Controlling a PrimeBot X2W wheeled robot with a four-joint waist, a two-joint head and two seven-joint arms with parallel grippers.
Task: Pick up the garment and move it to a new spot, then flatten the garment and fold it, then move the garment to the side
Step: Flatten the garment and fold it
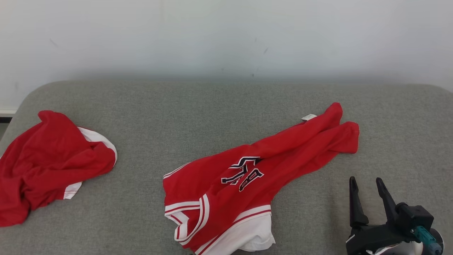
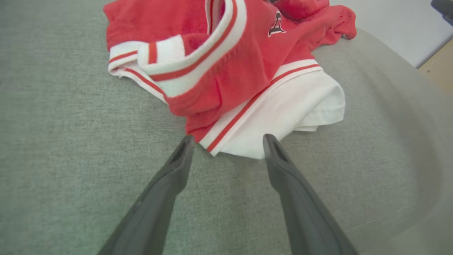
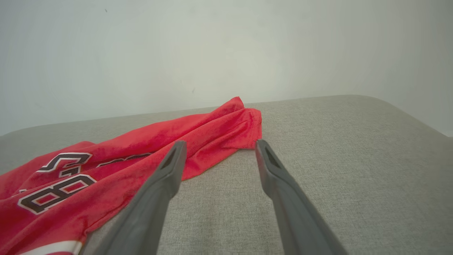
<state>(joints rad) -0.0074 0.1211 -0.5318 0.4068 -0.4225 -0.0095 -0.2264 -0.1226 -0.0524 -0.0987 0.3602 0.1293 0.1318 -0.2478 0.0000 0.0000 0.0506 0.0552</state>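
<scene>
Two red garments lie on the grey bench (image 1: 148, 106): the numbered jersey (image 1: 247, 177) mid-bench, stretched from 7 o'clock toward 2 o'clock, and a crumpled shirt (image 1: 49, 159) off at 9 o'clock. Two claws, both spread wide and empty. My left claw (image 2: 228, 139) sits just beside the jersey's white hem, which lies at its 12 o'clock. My right claw (image 1: 365, 180) waits at 5 o'clock, near the red far end. I'd pinch hem and far end low, then lift both evenly. Whether the hem is one layer or several, I can't quite tell.
</scene>
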